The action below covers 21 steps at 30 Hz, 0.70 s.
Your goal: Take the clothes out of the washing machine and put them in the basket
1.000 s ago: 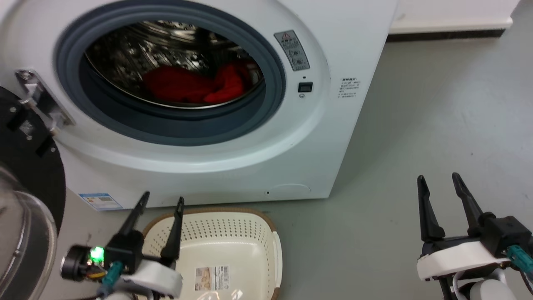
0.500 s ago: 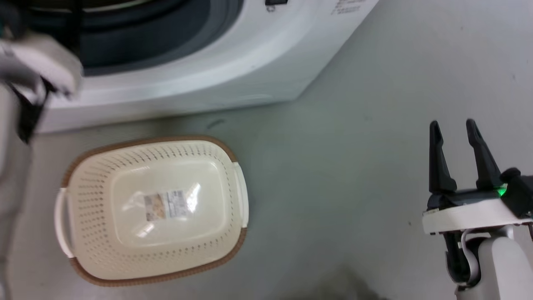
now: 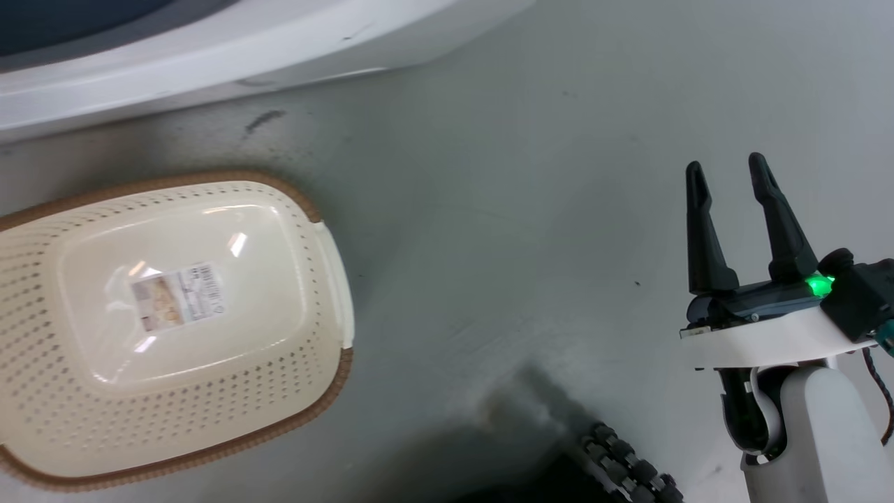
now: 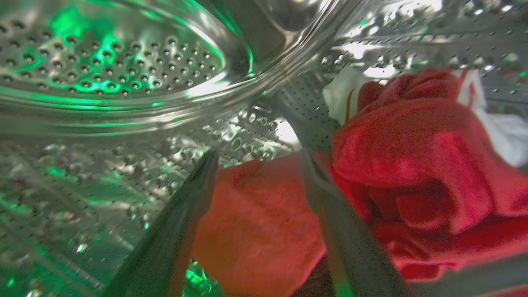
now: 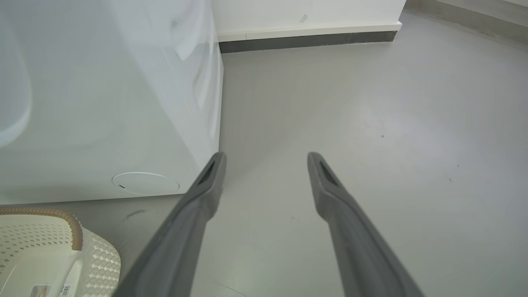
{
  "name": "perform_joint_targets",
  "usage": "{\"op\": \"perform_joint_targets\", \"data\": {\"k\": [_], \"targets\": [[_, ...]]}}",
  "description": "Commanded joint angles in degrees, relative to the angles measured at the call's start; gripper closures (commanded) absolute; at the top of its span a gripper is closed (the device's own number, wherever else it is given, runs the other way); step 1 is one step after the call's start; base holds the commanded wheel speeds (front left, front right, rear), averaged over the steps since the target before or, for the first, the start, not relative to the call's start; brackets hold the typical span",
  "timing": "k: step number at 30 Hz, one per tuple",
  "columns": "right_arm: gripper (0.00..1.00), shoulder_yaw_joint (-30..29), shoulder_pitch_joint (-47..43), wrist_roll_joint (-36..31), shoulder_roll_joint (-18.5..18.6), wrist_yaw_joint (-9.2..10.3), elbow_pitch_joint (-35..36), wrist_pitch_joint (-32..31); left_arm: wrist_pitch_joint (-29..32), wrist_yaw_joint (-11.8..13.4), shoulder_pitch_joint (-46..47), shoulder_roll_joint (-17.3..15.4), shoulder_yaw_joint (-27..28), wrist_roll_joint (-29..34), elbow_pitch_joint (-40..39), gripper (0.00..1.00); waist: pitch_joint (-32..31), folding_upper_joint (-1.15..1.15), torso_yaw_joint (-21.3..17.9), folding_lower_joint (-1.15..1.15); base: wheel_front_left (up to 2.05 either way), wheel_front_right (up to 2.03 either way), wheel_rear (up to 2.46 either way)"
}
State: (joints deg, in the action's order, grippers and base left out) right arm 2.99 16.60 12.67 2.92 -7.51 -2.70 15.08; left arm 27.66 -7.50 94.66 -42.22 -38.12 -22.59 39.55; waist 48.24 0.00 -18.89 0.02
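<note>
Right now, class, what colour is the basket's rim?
The basket has a brown rim with a woven look. The head view shows it best.

one washing machine [image 3: 209, 49], one basket [image 3: 209, 409] and one paper label [image 3: 178, 297] on the basket's bottom are in view. the clothes [image 4: 412, 144] make one red heap; the number of garments in it cannot be told. there are two tools, the left tool [image 4: 260, 154] and the right tool [image 3: 725, 164], each with two fingers [image 5: 332, 206].

right pincer [image 3: 725, 165]: two long black tapered fingers [image 3: 702, 241] | wrist [image 3: 768, 340]: white shell, green light [image 3: 814, 285] | forearm [image 3: 821, 440]: pale, black cable [image 3: 883, 402]
</note>
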Motion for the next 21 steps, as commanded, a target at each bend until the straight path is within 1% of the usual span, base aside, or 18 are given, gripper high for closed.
{"op": "perform_joint_targets", "data": {"k": [1, 4, 7, 8, 9, 10, 15, 17, 20, 21], "targets": [[0.00, 0.6, 1.1, 0.6, -0.1, 0.04, 0.4, 0.1, 2.5, 0.1, 2.4, -0.6, -0.9, -1.3, 1.1, 0.00, 2.2, 0.00, -2.2, -0.02, 0.00, 0.00, 0.00], [0.00, 1.4, 1.4, 1.2, -0.1, 0.04, 0.9, 0.1, 8.4, 0.1, 6.7, -1.5, -2.4, -4.0, 3.8, 0.00, 3.8, 0.00, -3.4, -0.02, 0.00, 0.00, 0.00], [0.00, 2.9, 1.0, 2.0, -0.1, 0.04, 1.3, 0.1, 12.1, 0.1, 9.8, -3.5, -3.8, -4.6, 5.9, 0.00, 4.9, 0.00, -4.9, -0.02, 0.00, 0.00, 0.00], [0.00, 2.9, 1.0, 2.0, -0.1, 0.04, 1.3, 0.1, 12.1, 0.1, 9.8, -3.5, -3.8, -4.6, 5.9, 0.00, 4.9, 0.00, -4.9, -0.02, 0.00, 0.00, 0.00], [0.00, 3.2, 0.4, 3.0, -0.1, 0.04, 1.7, 0.1, 14.4, 0.1, 10.8, -4.4, -4.6, -5.9, 6.8, 0.00, 5.4, 0.00, -5.6, -0.02, 0.00, 0.00, 0.00], [0.00, 3.2, 0.4, 3.0, -0.1, 0.04, 1.7, 0.1, 14.4, 0.1, 10.8, -4.4, -4.6, -5.9, 6.8, 0.00, 5.4, 0.00, -5.6, -0.02, 0.00, 0.00, 0.00], [0.00, 3.4, -0.6, 4.2, -0.1, 0.04, 2.6, 0.1, 19.0, 0.1, 12.0, -5.8, -7.0, -8.7, 7.5, 0.00, 6.4, 0.00, -6.2, -0.02, 0.00, 0.00, 0.00], [0.00, 3.8, -1.0, 4.5, -0.1, 0.04, 2.9, 0.1, 20.6, 0.1, 11.8, -5.9, -7.3, -10.0, 8.4, 0.00, 6.7, 0.00, -6.1, -0.02, 0.00, 0.00, 0.00], [0.00, 4.9, -1.4, 5.2, -0.1, 0.04, 3.2, 0.1, 22.5, 0.2, 10.7, -5.1, -6.8, -12.1, 10.4, 0.00, 7.0, 0.00, -6.1, -0.02, 0.00, 0.00, 0.00], [0.00, 4.6, -1.7, 5.7, -0.1, 0.04, 3.9, 0.1, 22.9, 0.1, 10.2, -5.3, -7.6, -12.0, 11.7, 0.00, 7.4, 0.00, -6.0, -0.02, 0.00, 0.00, 0.00]]}}
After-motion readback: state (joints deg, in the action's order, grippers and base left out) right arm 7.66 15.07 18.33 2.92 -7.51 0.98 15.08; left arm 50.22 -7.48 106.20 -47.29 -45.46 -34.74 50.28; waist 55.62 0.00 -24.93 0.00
